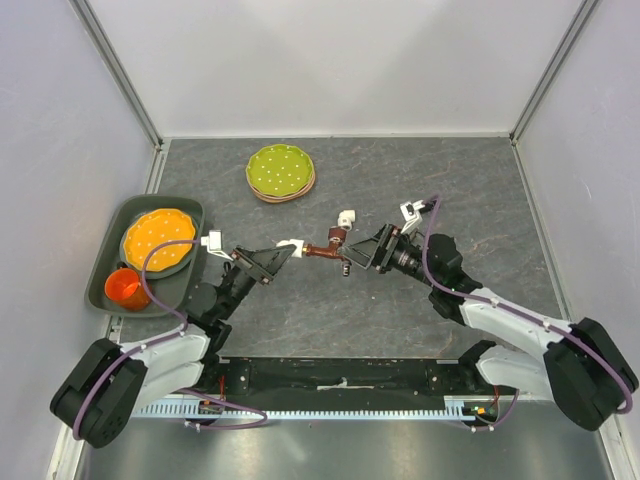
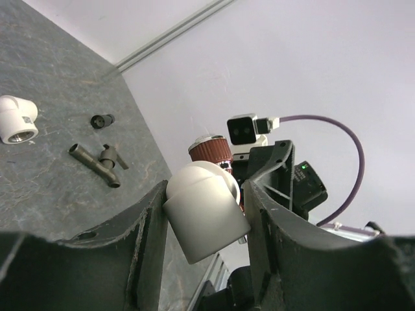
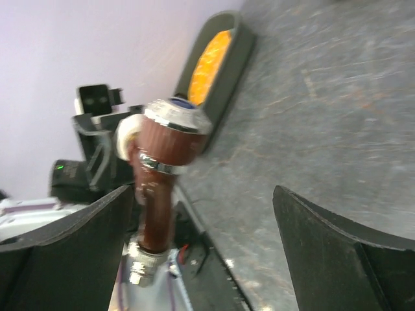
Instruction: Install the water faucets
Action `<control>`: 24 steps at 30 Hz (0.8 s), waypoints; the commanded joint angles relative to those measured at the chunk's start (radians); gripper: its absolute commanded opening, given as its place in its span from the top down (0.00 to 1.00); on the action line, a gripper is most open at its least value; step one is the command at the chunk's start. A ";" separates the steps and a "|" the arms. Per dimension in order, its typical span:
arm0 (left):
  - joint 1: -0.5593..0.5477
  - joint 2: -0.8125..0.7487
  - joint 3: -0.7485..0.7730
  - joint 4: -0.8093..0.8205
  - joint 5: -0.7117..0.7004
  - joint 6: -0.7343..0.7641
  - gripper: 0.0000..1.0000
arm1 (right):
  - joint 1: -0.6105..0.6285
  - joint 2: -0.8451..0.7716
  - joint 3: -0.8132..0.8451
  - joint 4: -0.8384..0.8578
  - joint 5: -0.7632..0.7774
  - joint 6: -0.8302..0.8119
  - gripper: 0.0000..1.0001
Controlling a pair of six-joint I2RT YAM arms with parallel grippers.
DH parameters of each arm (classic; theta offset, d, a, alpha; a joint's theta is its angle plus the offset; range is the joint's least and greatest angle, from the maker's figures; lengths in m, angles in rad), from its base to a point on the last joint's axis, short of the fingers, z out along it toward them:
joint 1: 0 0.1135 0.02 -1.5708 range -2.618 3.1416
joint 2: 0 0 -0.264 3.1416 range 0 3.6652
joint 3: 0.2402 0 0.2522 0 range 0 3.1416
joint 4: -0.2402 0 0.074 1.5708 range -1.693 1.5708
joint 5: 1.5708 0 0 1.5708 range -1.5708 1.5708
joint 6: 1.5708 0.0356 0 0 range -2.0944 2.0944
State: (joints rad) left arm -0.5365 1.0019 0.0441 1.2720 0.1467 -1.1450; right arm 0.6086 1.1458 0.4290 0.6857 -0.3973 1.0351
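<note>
Built as two jointed arms, the left arm [image 1: 165, 350] and the right arm [image 1: 510, 315], from bulky rounded black joint housings linked by white segments, on a black base rail [image 1: 340, 375] edged with a slotted silver strip [image 1: 330, 412]. Looped along each with a purple cable [image 1: 146, 280] up to a small white boxy wrist camera [image 1: 410, 211] with a dark lens face. Tipped with matte black wedge-shaped fingers [image 3: 337, 253], with a tiny green light [image 2: 301, 167] glowing on the black wrist housing.
</note>
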 commanded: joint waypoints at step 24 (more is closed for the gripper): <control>0.000 -0.098 0.022 -0.347 0.014 -0.233 0.98 | 0.255 -0.426 -0.075 -0.231 0.084 -1.243 0.02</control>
State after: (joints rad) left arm -0.5365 0.9176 0.0425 0.9428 0.1314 -1.3178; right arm 0.7620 0.7101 0.3386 0.4721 -0.3103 0.0647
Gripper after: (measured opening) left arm 0.527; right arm 0.983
